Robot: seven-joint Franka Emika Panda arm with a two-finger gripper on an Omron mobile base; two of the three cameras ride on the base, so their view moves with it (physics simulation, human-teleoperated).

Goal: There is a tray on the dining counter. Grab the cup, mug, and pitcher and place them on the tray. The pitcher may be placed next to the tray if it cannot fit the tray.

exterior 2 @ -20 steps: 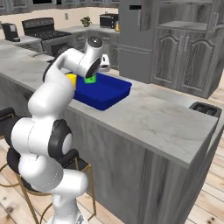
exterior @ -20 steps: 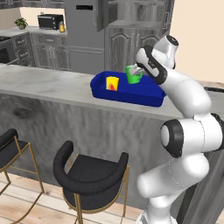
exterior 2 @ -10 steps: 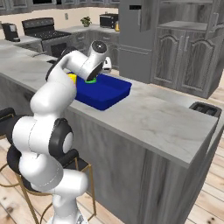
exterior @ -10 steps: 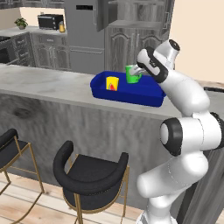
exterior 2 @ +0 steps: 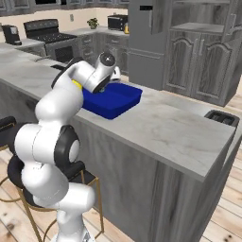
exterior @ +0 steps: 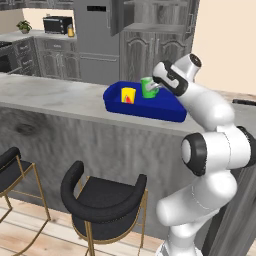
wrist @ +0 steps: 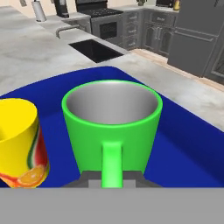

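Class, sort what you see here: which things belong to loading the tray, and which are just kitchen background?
Job: tray, green mug held by its handle in the gripper, yellow cup, dining counter.

Background: bar stools, microwave, stove, sink.

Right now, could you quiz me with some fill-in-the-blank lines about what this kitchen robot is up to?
1. The claw is shut on the handle of the ____ mug.
2. The yellow cup stands inside the ____ tray.
3. The tray rests on the pale ____ dining counter.

Missing words: green; blue; grey
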